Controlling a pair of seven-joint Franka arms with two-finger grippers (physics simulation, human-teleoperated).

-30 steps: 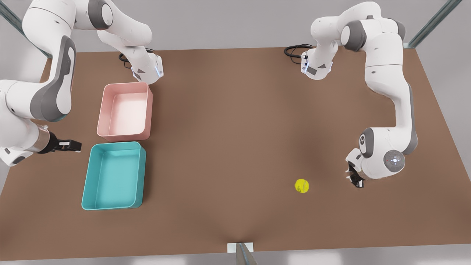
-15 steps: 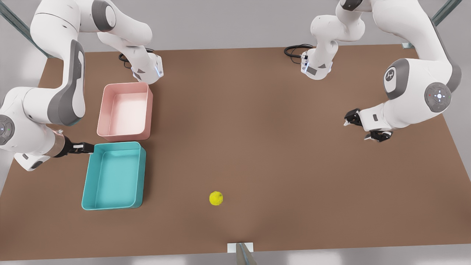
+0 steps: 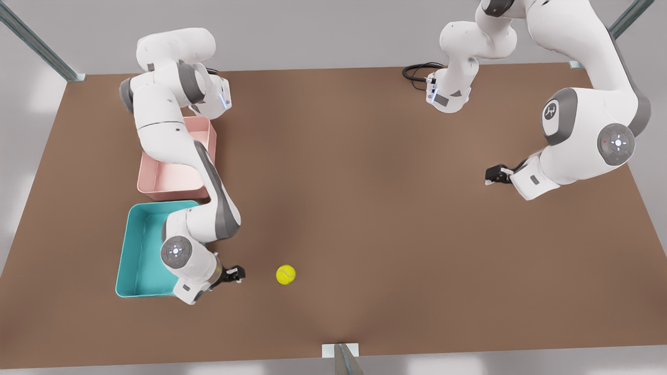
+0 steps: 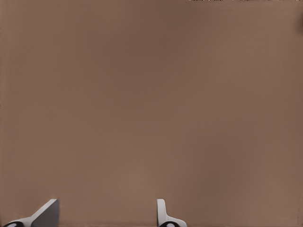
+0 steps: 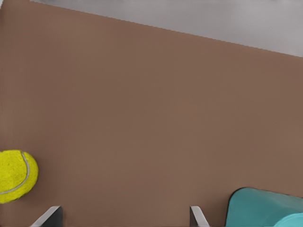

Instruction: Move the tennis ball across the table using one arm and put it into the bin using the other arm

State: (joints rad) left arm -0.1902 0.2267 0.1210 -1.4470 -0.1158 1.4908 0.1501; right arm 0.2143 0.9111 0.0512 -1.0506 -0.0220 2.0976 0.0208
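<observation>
The yellow-green tennis ball point(image 3: 285, 274) lies on the brown table point(image 3: 365, 208) near the front edge, a little to the right of the teal bin point(image 3: 125, 250) in the front view. My right gripper point(image 3: 237, 273) hovers low between bin and ball, fingers open, a short gap from the ball. Its wrist view has the tennis ball point(image 5: 14, 176) to one side of the open right gripper point(image 5: 124, 217) and a corner of the bin point(image 5: 265, 208) to the other. My left gripper point(image 3: 492, 174) waits open at the front view's right, over bare table, and the left gripper point(image 4: 105, 213) holds nothing.
A pink tray point(image 3: 167, 179) stands just behind the bin, partly covered by the right arm. The right arm's wrist hangs over the bin. Black cables point(image 3: 417, 70) lie at the back edge by the left arm's base.
The ball has rolled across the table toward the bin. The right arm swung from beside the bin to over it, bringing its gripper near the ball. The left gripper lifted away and stays put.
</observation>
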